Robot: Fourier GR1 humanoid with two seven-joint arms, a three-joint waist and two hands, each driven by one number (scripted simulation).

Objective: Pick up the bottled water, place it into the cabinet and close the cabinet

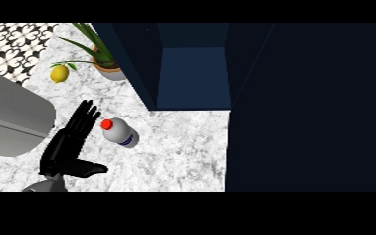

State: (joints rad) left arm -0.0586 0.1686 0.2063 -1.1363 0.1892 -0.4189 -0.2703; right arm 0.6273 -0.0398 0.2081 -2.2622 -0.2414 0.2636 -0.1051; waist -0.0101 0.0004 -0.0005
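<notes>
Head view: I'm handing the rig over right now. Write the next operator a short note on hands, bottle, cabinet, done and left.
Hands: left robot hand is open, fingers straight, just left of the bottle and not curled round it. The right robot hand is not in view.
Things: the bottle, with a red cap, is on the counter in front of the cabinet, which is open.
Done: nothing yet; bottle not grasped.
Left: grasp bottle, set it in cabinet, close cabinet.
</notes>
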